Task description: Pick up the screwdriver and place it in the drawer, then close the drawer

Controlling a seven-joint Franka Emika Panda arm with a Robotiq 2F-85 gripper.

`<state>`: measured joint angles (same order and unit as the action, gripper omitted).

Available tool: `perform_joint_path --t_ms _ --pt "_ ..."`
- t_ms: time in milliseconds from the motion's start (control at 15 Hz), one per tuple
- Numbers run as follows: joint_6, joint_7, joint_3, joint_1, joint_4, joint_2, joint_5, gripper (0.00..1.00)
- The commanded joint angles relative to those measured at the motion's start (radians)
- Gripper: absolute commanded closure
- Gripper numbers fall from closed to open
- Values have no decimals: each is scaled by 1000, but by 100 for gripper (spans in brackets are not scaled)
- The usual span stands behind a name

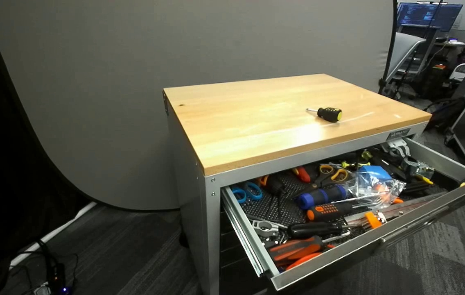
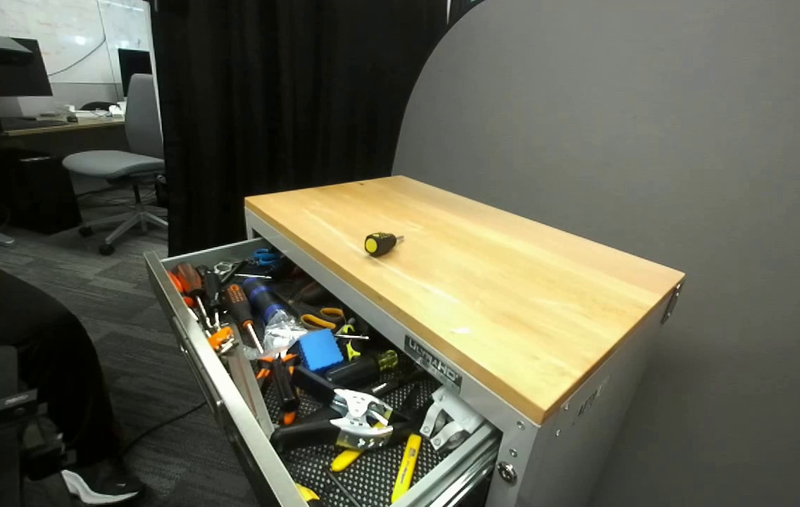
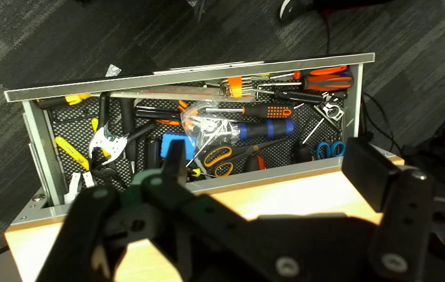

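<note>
The screwdriver (image 1: 330,114) is a stubby black tool with a yellow end cap. It lies on the wooden tabletop (image 1: 249,110) and also shows in an exterior view (image 2: 380,243). It does not show in the wrist view. The grey metal drawer (image 1: 380,237) is pulled open and full of tools; it also shows in an exterior view (image 2: 225,384) and in the wrist view (image 3: 191,74). My gripper (image 3: 271,164) shows only in the wrist view. Its fingers are wide apart with nothing between them, above the tabletop's edge by the drawer.
The drawer holds orange-handled scissors (image 3: 228,156), a blue and black handle (image 3: 269,128), a blue block (image 3: 177,145) and a metal clamp (image 3: 107,145). A grey backdrop (image 1: 134,123) stands behind the cabinet. A seated person's leg (image 2: 55,366) is in front of the drawer.
</note>
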<state>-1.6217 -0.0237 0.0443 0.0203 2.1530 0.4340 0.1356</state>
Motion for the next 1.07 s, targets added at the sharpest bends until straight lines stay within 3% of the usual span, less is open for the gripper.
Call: perform_joint_path --t_ms 0,200,533,800,1000 --pt "2 4 -10 -13 -2 -1 4 0" --pt "-52 -69 -54 8 -24 -87 40 0" --pt "-294 -169 -167 60 -98 -275 35 0" --pt "-484 -287 -213 78 -212 -464 -106 0" --pt "-537 -352 -186 88 -329 -617 -248 0"
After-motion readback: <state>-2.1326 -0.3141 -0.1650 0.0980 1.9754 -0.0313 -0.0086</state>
